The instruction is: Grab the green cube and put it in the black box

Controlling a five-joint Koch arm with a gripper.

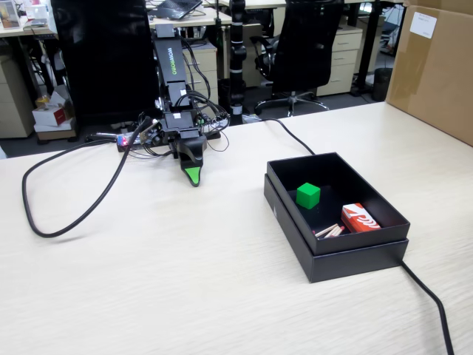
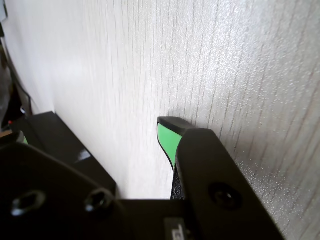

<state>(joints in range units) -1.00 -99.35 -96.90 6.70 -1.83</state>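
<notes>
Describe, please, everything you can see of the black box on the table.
The black box is a shallow, matte rectangular tray, seemingly cardboard, nested in a slightly wider black base. It lies flat and open on the pale wooden table, at the right of the fixed view. Inside rest the green cube, a red-and-white packet and some thin sticks. A black cable runs out from under its near corner. The claw is well apart from it.

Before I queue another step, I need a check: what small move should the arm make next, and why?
Probably none beyond staying parked: the green cube already lies inside the black box, and the gripper rests by the arm's base, clear of the box and holding nothing.
</notes>
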